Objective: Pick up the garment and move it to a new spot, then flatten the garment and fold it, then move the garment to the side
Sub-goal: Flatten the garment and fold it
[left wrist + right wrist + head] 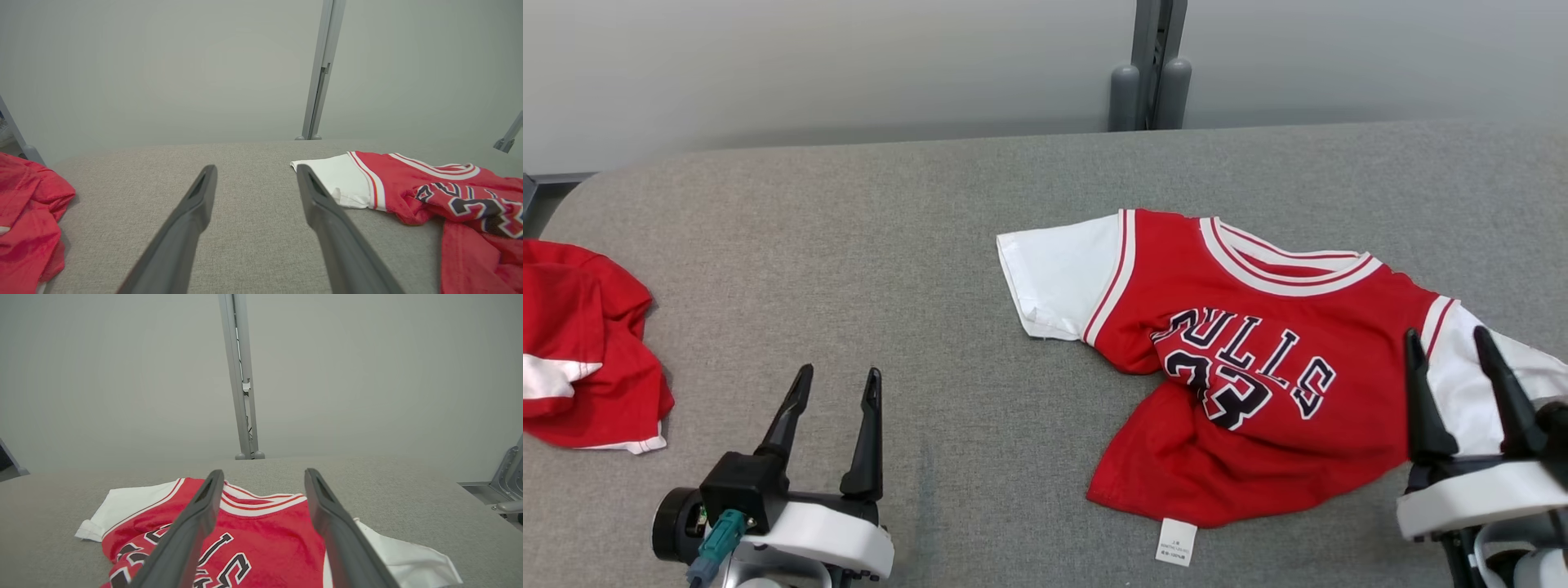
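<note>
Now finds the jersey [1241, 367] lying face up on the grey table [931, 245], right of centre, long axis running sleeve to sleeve across the head view, hem bunched at the near left. Puts the right gripper [1445, 333] nearest: parted, empty, poised over the right-hand white sleeve [1535, 371]. Shows the left gripper [840, 371] equally parted and empty above bare table, well apart from the left-hand white sleeve [1062, 282], ahead and to its right. Likely calls for a rightward reach from that arm before any flattening.
</note>
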Motion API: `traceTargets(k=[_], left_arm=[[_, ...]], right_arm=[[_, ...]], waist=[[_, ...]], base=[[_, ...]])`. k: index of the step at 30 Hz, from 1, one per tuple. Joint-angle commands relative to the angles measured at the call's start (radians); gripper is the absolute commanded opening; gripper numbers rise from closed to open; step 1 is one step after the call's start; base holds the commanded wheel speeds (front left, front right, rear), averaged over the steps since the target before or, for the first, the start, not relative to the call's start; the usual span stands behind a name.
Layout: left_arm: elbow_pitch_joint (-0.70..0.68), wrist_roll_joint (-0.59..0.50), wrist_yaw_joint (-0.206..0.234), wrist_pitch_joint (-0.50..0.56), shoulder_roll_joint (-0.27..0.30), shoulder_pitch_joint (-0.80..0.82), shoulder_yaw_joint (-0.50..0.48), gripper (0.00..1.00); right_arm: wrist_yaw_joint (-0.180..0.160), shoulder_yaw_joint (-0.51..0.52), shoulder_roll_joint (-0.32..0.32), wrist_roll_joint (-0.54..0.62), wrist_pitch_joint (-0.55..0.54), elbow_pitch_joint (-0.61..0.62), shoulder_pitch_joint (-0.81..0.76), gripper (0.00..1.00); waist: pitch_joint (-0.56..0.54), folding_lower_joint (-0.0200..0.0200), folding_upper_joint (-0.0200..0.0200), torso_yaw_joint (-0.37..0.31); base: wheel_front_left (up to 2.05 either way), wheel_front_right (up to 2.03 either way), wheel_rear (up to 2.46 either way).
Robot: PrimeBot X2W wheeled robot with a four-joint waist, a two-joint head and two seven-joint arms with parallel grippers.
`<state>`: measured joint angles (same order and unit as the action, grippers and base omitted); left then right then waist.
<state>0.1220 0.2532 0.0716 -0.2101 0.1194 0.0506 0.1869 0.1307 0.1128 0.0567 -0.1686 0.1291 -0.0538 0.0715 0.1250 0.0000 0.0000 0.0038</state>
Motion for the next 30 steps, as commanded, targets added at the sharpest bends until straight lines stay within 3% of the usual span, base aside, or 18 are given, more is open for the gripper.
traceTargets(k=[1,13,18,24,30], left_arm=[[-0.005,0.004,0.003,0.003,0.006,-0.006,0.003,1.0],[-0.016,0.013,0.002,0.024,0.006,-0.015,0.024,1.0],[-0.019,0.026,-0.053,0.08,-0.009,0.026,0.092,1.0],[0.031,0.039,-0.158,0.214,-0.04,0.106,0.273,1.0],[0.159,0.105,-0.193,0.28,-0.057,0.182,0.395,1.0]], right_arm=[[0.0,-0.014,0.001,-0.001,-0.016,0.018,-0.02,1.0],[0.0,-0.046,-0.003,-0.016,-0.05,0.067,-0.065,1.0],[0.0,-0.046,-0.004,-0.023,-0.055,0.074,-0.059,1.0],[0.0,-0.063,-0.004,-0.023,-0.057,0.079,-0.034,1.0],[0.0,-0.087,-0.003,-0.039,-0.046,0.066,-0.008,1.0]], waist=[[-0.007,0.0,0.0,0.001],[-0.011,0.0,0.0,0.006],[0.002,0.0,0.0,0.011],[0.041,0.0,0.0,-0.002],[0.073,0.0,0.0,-0.059]], base=[[0.0,0.0,0.0],[0.0,0.0,0.0],[0.0,0.0,0.0],[0.0,0.0,0.0],[0.0,0.0,0.0]])
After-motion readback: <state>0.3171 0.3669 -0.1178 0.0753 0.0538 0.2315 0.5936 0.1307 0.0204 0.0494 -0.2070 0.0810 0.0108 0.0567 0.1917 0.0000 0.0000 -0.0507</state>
